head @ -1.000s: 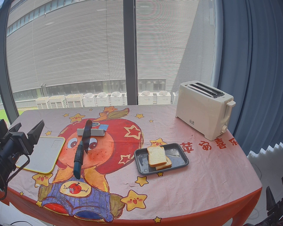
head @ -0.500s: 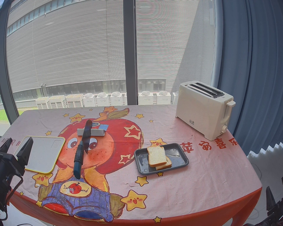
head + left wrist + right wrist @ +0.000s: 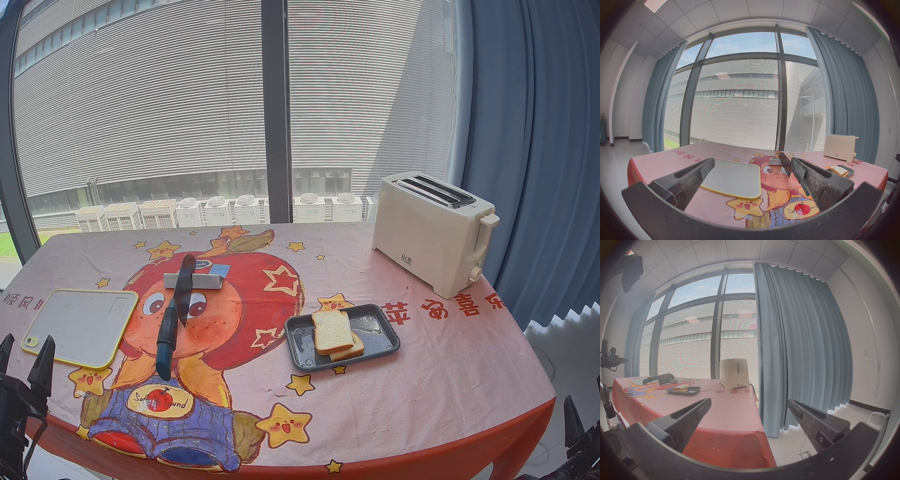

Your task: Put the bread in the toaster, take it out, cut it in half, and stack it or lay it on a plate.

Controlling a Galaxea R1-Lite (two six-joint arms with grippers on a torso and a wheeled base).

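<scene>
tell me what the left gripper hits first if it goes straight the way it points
Likely the window: it lies dead ahead between the open left gripper's fingers, beyond the table. The gripper points level, so it should pass above the board.

Tall window [image 3: 276, 112] facing a grey ribbed building [image 3: 144, 94]; blue curtain [image 3: 537, 156] beside the window, tiled ceiling [image 3: 750, 12] above it.

Head looks down on table [image 3: 437, 375]; low wrist views share the toaster [image 3: 431, 231].
</scene>
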